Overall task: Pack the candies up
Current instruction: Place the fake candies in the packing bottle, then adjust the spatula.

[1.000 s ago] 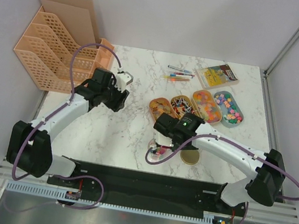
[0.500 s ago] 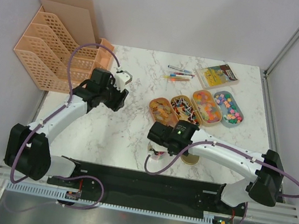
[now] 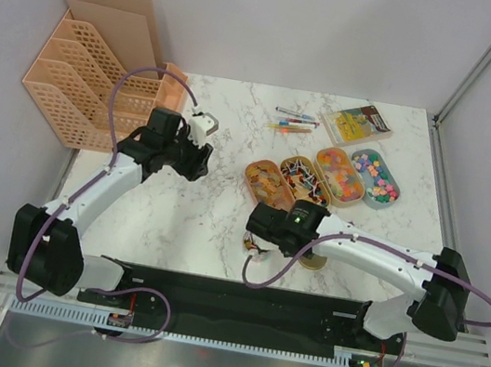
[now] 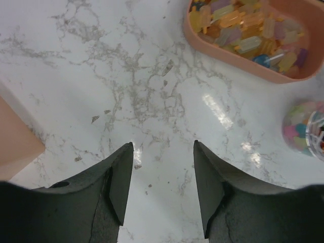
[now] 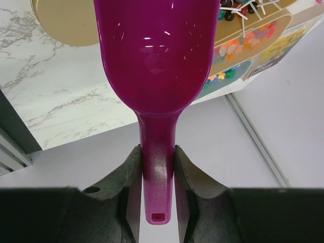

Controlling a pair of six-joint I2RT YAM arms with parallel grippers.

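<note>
Station status, overhead and wrist views.

1. Task items: the candies lie sorted in four oval trays set side by side in a row on the marble desk, right of centre. From left to right the trays hold yellow-orange gummies, dark, white and red wrapped pieces, orange mixed bits, and pastel pieces. In the left wrist view a small round container with pastel pieces shows at the right edge, partly cut off, near the gummy tray.

2. Left gripper: released. Its jaws stand apart over bare marble with nothing between them, to the left of the gummy tray and apart from it.

3. Right gripper: clenched on the handle of a purple plastic scoop, with a finger pressed to each side of the handle. The scoop bowl points away from the wrist. Whether the bowl carries anything cannot be told. The gripper sits nearer the arm bases than the tray row, just beside a gold round lid lying flat on the desk.

4. Other items: thin coloured pens and a yellow printed packet lie at the far side of the desk, beyond the trays. An orange lattice file rack stands at the far left corner.
</note>
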